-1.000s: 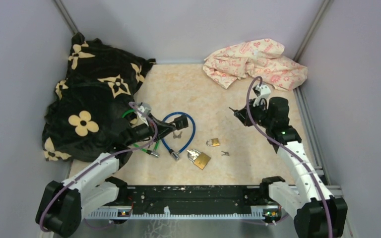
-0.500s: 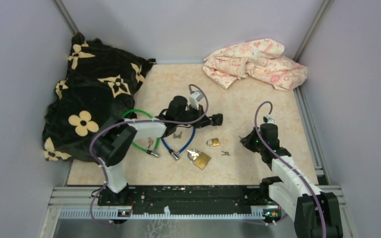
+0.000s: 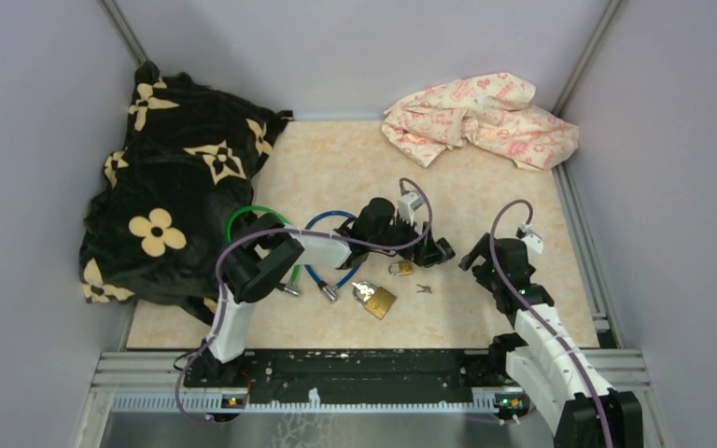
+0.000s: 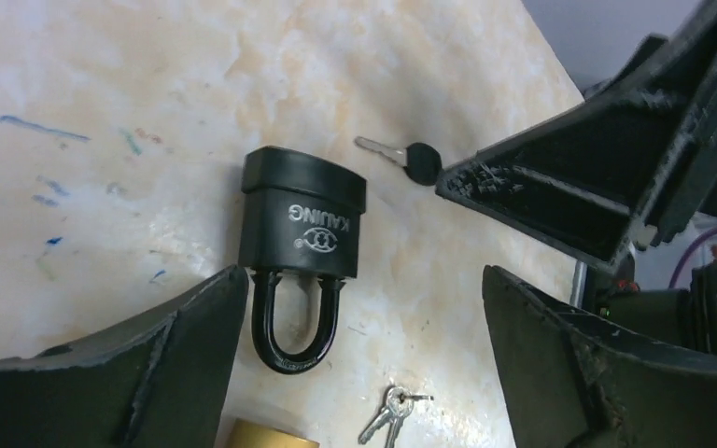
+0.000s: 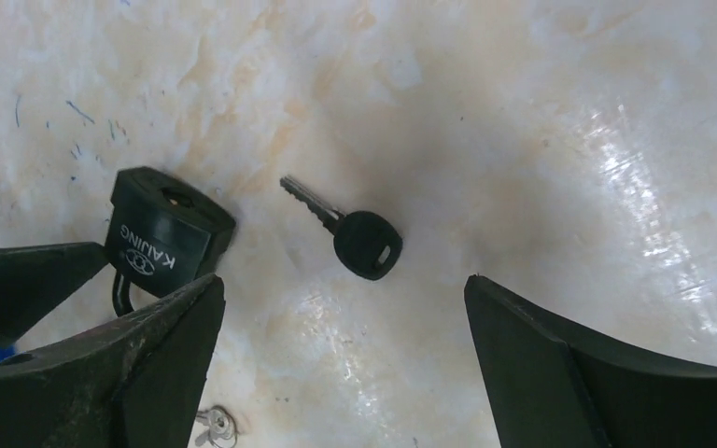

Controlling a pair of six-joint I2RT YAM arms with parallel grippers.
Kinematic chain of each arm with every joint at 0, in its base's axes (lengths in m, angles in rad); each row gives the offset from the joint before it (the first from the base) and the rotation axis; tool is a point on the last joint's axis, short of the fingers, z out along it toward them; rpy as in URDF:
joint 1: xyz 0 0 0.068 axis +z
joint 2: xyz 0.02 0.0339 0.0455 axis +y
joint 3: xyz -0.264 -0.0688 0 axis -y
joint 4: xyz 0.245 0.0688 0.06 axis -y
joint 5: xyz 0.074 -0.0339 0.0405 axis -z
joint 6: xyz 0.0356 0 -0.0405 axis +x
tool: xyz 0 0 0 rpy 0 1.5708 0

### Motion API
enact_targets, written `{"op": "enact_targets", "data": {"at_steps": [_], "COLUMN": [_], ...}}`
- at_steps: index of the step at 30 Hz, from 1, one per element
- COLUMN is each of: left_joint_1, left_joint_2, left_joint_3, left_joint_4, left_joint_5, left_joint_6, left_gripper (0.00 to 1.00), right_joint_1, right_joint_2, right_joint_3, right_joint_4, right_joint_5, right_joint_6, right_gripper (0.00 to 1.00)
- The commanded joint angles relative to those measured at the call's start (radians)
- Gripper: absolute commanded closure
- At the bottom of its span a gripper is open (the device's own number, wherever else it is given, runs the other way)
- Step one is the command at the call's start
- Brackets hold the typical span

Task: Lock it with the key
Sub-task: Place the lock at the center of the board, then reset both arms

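A black padlock lies flat on the marbled table, its shackle pointing toward my left gripper. That gripper stands open just short of the padlock, with nothing between its fingers. A black-headed key lies loose beside the padlock, blade toward it. My right gripper is open and empty, hovering just short of the key. In the top view the left gripper and right gripper face each other closely at mid-table.
A small brass padlock, a larger brass padlock and a small key pair lie nearby. Blue and green cable locks lie left of centre. A black flowered cloth and a pink cloth fill the back corners.
The left arm has swung in toward the middle of the table from over the blue cable, the right toward the front and slightly right. Both grippers have gone from shut to open.
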Motion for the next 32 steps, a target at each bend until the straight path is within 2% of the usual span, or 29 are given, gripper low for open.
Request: {"op": "enact_targets", "data": {"at_steps": [1,5,7,9,11,15,18,21,24,26,29,32], "left_joint_1": [-0.027,-0.040,-0.038,-0.026,0.001,0.091,0.192,0.321,0.438,0.507,0.599,0.677], "left_joint_2": [-0.067,-0.198,-0.296,-0.396,-0.499,-0.696,-0.839,-0.995,-1.160,-1.261,-1.399,-1.434], "left_joint_3": [-0.038,-0.122,-0.165,-0.216,-0.274,-0.402,-0.534,-0.699,-0.894,-0.984,-1.064,-1.079], "left_joint_4": [0.194,0.301,0.313,0.280,0.195,0.030,-0.048,0.000,0.114,0.121,0.072,0.090], "left_joint_5": [-0.048,-0.204,-0.348,-0.504,-0.576,-0.647,-0.624,-0.552,-0.463,-0.434,-0.436,-0.426], "left_joint_6": [0.183,0.550,0.686,0.757,0.774,0.727,0.637,0.528,0.385,0.296,0.234,0.223], "left_gripper": [0.01,0.01,0.01,0.01,0.01,0.01,0.01,0.01,0.01,0.01,0.01,0.01], "right_joint_1": [0.001,0.000,0.000,0.001,0.001,0.002,0.001,0.001,0.002,0.001,0.001,0.002], "right_joint_2": [-0.028,-0.039,-0.040,-0.042,-0.045,-0.039,-0.034,-0.043,-0.078,-0.119,-0.186,-0.259], "right_joint_3": [0.109,0.173,0.209,0.224,0.220,0.204,0.199,0.202,0.171,0.136,0.081,0.047], "right_joint_4": [-0.037,-0.039,-0.037,-0.023,0.005,0.050,0.035,-0.045,-0.056,-0.044,-0.031,-0.012], "right_joint_5": [0.112,0.111,0.104,0.100,0.097,0.106,0.198,0.290,0.261,0.235,0.209,0.191], "right_joint_6": [-0.049,-0.131,-0.164,-0.179,-0.178,-0.151,-0.095,0.059,0.080,0.090,0.091,0.034], "right_gripper": [0.02,0.02,0.02,0.02,0.01,0.02,0.02,0.02,0.02,0.02,0.02,0.02]}}
